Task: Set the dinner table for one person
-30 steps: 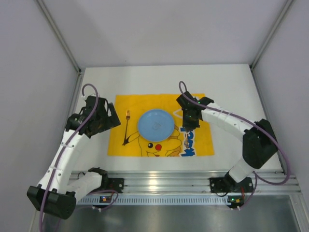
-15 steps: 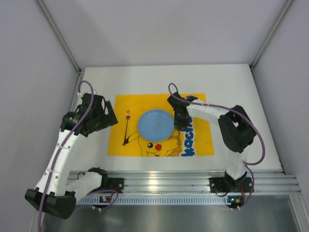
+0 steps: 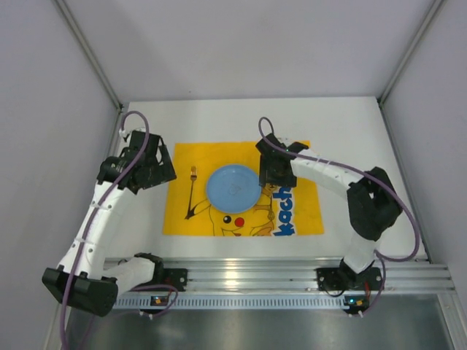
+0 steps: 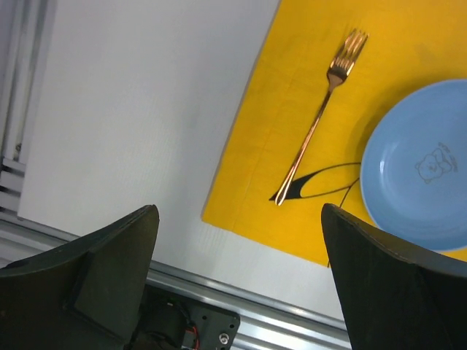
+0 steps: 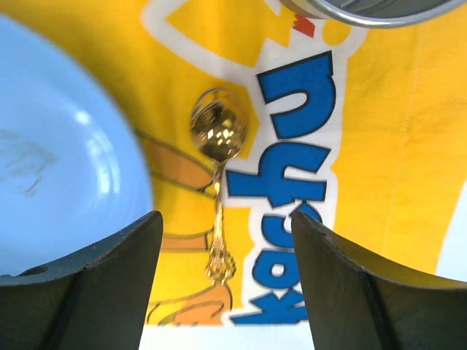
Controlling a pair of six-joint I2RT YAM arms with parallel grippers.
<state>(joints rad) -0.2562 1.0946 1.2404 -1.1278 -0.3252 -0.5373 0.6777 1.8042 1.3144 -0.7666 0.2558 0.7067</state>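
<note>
On the white dinner table (image 3: 350,124) lies a yellow Pikachu cloth (image 3: 306,219) with a blue plate (image 3: 233,188) in its middle. A copper fork (image 3: 191,193) lies left of the plate, tines away from me. A gold spoon (image 5: 217,182) lies right of the plate (image 5: 58,146), its bowl pointing away. My right gripper (image 5: 226,219) hangs open just above the spoon's handle and grips nothing. My left gripper (image 4: 239,219) is open and empty over the cloth's left edge, short of the fork (image 4: 321,117).
A round silver rim (image 5: 365,11) cuts into the top of the right wrist view, beyond the spoon. The slotted aluminium rail (image 3: 248,273) runs along the near edge. Grey walls close in on three sides.
My right gripper has gone from shut to open and drawn back a little from the near edge; the spoon now lies free on the cloth. The left arm shifted slightly.
</note>
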